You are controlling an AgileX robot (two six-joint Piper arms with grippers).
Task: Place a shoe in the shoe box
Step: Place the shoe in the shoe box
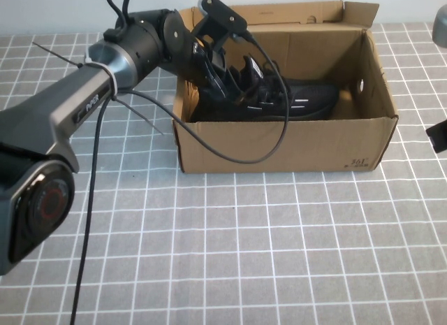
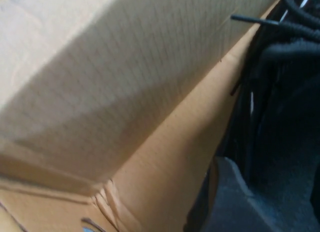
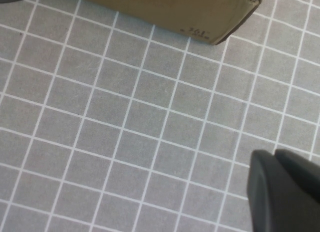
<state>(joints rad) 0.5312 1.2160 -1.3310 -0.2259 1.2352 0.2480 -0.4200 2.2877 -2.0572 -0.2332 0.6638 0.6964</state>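
**Black sneaker sits inside the box**

The black mesh sneaker lies in the open brown cardboard shoe box, upper centre. The left pincer is in the box, pinching the sneaker's heel end. The right pincer, pressed together, hovers over the grey gridded desk at the right edge.

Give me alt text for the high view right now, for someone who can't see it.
The left tool reaches into the open shoe box over the heel of the black shoe lying inside. The right tool sits parked at the right edge over the grey gridded table.
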